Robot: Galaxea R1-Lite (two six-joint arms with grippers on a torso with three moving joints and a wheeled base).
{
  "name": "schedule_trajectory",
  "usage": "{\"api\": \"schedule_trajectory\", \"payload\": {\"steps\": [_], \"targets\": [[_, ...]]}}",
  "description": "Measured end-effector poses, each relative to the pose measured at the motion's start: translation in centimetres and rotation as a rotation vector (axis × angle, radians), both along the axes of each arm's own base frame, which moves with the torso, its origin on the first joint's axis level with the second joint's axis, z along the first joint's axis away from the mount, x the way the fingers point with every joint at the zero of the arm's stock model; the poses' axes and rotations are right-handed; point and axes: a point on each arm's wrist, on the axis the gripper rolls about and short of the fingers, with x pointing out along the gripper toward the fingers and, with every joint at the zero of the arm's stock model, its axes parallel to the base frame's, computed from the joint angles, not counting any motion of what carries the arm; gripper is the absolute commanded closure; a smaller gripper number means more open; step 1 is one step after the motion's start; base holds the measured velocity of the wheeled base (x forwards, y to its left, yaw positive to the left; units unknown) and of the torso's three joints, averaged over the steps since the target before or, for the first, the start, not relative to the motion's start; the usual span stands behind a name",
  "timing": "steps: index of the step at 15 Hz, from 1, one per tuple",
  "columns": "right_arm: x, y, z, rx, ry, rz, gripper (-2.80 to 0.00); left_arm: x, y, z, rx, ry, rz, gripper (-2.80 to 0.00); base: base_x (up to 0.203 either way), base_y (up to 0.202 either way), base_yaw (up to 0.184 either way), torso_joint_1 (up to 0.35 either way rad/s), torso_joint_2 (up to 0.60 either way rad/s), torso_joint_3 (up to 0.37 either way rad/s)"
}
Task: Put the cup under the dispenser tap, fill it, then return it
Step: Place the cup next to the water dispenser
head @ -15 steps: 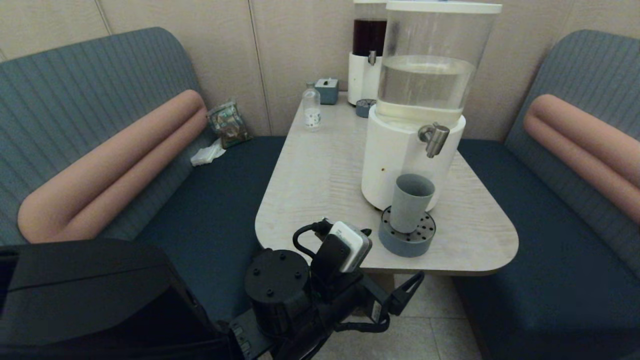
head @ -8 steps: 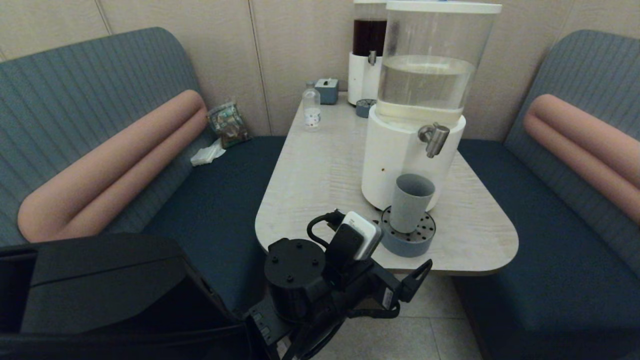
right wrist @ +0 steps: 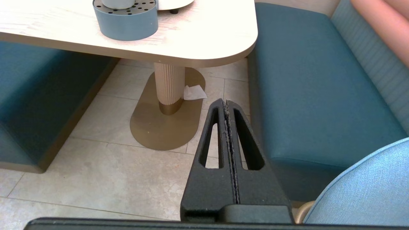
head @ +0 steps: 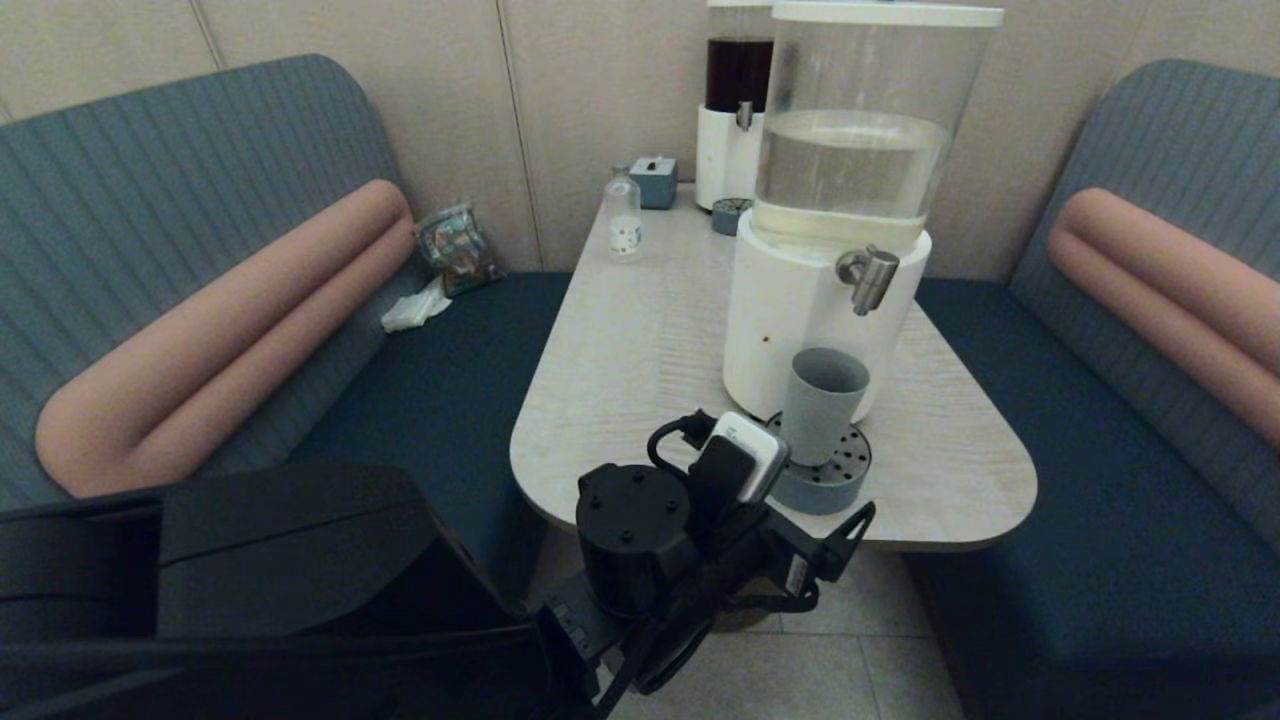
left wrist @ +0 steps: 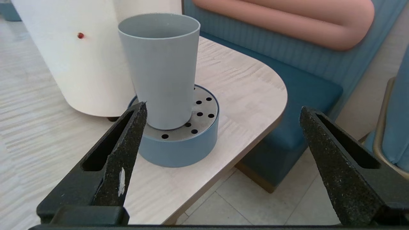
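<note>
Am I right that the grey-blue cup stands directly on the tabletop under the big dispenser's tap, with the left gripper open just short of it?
Not quite: the cup stands on the round perforated tray, not on the tabletop, as the left wrist view shows. The rest holds: it is under the tap, and the left gripper is open just short of it.

Cup (head: 822, 404) on drip tray (head: 826, 481), under tap (head: 868, 277), in front of dispenser base (head: 790, 320); table's (head: 640, 350) near-right corner, approx.

Sm. bottle (head: 623, 222) – far table (head: 640, 340) end
</note>
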Motion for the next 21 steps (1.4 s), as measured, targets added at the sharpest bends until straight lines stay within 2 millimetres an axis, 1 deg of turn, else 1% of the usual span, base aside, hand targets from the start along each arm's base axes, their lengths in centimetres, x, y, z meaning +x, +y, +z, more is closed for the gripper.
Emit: {"api": "schedule_trajectory", "payload": {"steps": [7, 13, 17, 21], "targets": [[0.0, 0.0, 0.0, 0.000, 0.000, 0.000, 0.00, 1.4, -1.6, -0.2, -0.006, -0.007, 0.028, -2.80, 0.000, 0.000, 0.000, 0.000, 0.00, 0.000], [0.0, 0.0, 0.0, 0.000, 0.000, 0.000, 0.00, 2.7, -2.6, -0.3, -0.001, -0.005, 0.047, -2.80, 0.000, 0.000, 0.000, 0.000, 0.00, 0.000], [0.0, 0.0, 0.0, 0.000, 0.000, 0.000, 0.00, 3.4, -2.9, -0.1, -0.008, -0.025, 0.075, -2.80, 0.000, 0.000, 0.000, 0.000, 0.00, 0.000], [0.0, 0.0, 0.0, 0.000, 0.000, -0.001, 0.00, 4.6, -3.0, 0.0, -0.005, -0.026, 0.094, -2.80, 0.000, 0.000, 0.000, 0.000, 0.00, 0.000]]}}
